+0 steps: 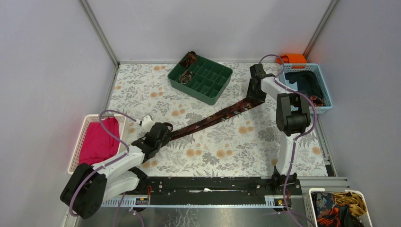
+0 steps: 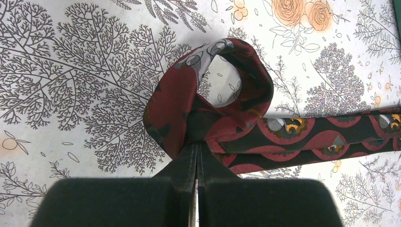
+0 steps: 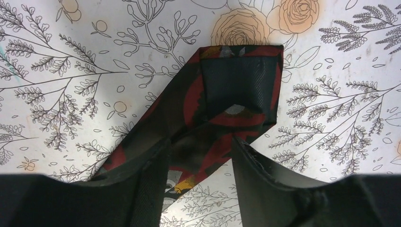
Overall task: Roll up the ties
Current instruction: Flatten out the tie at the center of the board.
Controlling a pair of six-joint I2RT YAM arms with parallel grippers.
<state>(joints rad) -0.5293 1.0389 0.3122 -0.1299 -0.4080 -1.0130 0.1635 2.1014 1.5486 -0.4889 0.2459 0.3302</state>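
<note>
One tie [image 1: 213, 119], dark maroon with red-orange patterning, lies stretched diagonally across the floral table between my two grippers. My left gripper [image 1: 160, 135] is shut on its narrow end. In the left wrist view the gripper [image 2: 196, 147] pinches the tie [image 2: 307, 137], whose end curls into a small open loop [image 2: 222, 71] just beyond the fingertips. My right gripper [image 1: 253, 97] is open over the wide end. In the right wrist view its fingers [image 3: 151, 165] straddle the tie [image 3: 236, 90], whose end is folded over to show dark lining. Two coiled ties [image 1: 186, 76] sit in the green tray.
A green compartment tray [image 1: 208, 82] stands at the back centre. A pink basket [image 1: 85, 127] with pink-red cloth is at the left. A blue basket [image 1: 321, 82] with navy cloth is at the right. A white basket [image 1: 338, 208] of patterned fabric is at the near right.
</note>
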